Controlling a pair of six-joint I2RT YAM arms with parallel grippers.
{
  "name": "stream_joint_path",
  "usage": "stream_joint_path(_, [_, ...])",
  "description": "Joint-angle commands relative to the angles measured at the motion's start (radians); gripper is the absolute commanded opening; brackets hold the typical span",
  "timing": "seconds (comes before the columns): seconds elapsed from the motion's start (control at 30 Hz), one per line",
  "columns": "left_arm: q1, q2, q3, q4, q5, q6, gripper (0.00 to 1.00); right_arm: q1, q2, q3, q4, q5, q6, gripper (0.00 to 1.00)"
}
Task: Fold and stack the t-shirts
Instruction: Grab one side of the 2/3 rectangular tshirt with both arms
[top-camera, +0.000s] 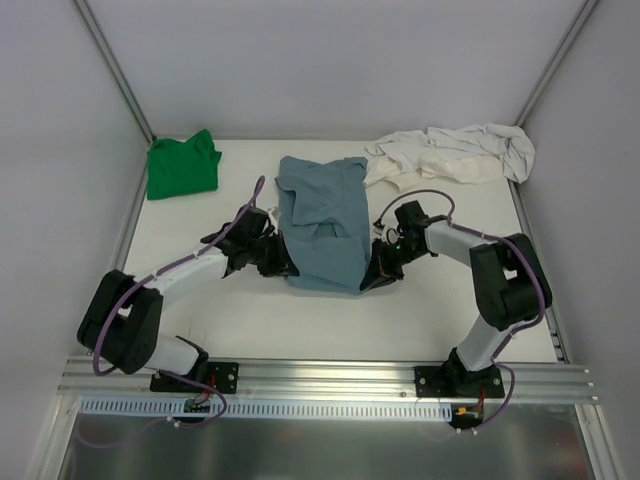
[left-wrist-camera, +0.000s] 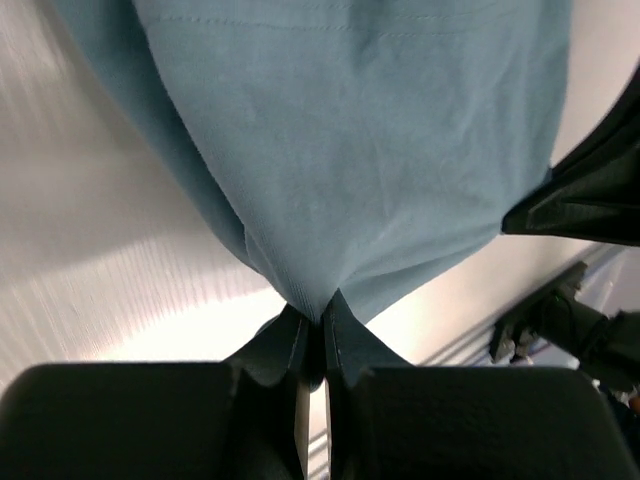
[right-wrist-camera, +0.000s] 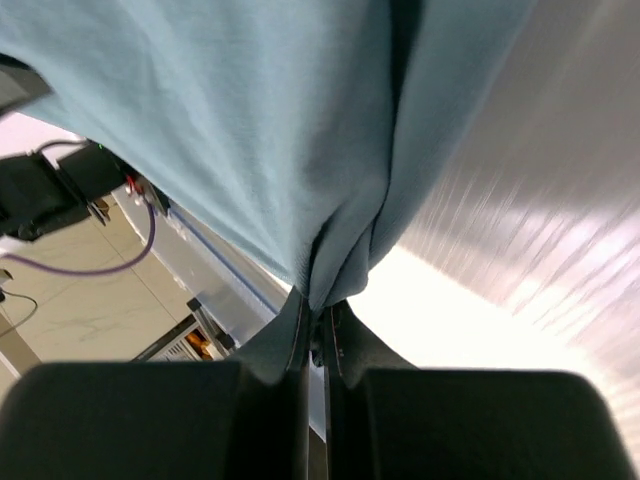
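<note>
Both arms are in on the slate-blue shirt, which sits dead centre on the white table, its far end spread flat toward 12 o'clock and its near hem lifted and bunched. The left gripper comes in from 8 o'clock. In the left wrist view its jaws are pressed tight together with a pinch of blue cloth caught between the tips, the fabric fanning up and away from them. The right gripper mirrors it from 4 o'clock. The right wrist view shows those jaws clamped the same way, with a gathered fold of the shirt squeezed between them.

The green shirt lies folded into a rough square at 10 o'clock, close to the left wall and well apart from the blue one. The cream shirt sprawls crumpled at 1 o'clock, its near edge just beside the blue shirt's far right corner.

The table is matte white and glares bright under the wrist cameras. Plain white walls box it in on three sides, with slanting metal frame posts in the far corners. A metal rail runs along the near edge at 6 o'clock, carrying both arm bases. Purple cables loop along each arm. Past the table edge, the right wrist view catches a pale tiled floor.
</note>
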Motion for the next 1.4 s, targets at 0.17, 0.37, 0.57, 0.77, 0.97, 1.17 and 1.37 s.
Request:
stream_joint_path(0.17, [-0.010, -0.262, -0.078, -0.260, 0.037, -0.031, 0.00, 0.015, -0.250, -0.164, -0.164, -0.022, -0.014, 0.00])
stream_joint_path(0.37, [-0.010, -0.376, -0.091, -0.346, 0.043, -0.063, 0.00, 0.014, -0.363, -0.152, -0.271, -0.031, -0.014, 0.00])
stream_joint_path(0.57, [-0.009, -0.293, -0.006, -0.342, 0.072, -0.059, 0.00, 0.015, -0.293, 0.005, -0.330, -0.063, -0.017, 0.00])
stream_joint_path(0.77, [-0.010, -0.170, 0.124, -0.359, 0.086, -0.028, 0.00, 0.014, -0.202, 0.108, -0.351, -0.080, -0.024, 0.00])
stream_joint_path(0.97, [0.002, -0.109, 0.222, -0.362, 0.102, -0.029, 0.00, 0.009, -0.155, 0.168, -0.350, -0.099, -0.008, 0.00])
stream_joint_path(1.17, [0.072, 0.003, 0.412, -0.420, 0.118, 0.020, 0.00, -0.020, -0.015, 0.398, -0.387, -0.108, -0.001, 0.00])
stream_joint_path(1.37, [0.154, 0.161, 0.577, -0.464, 0.145, 0.044, 0.00, -0.055, 0.190, 0.697, -0.400, -0.115, 0.065, 0.00])
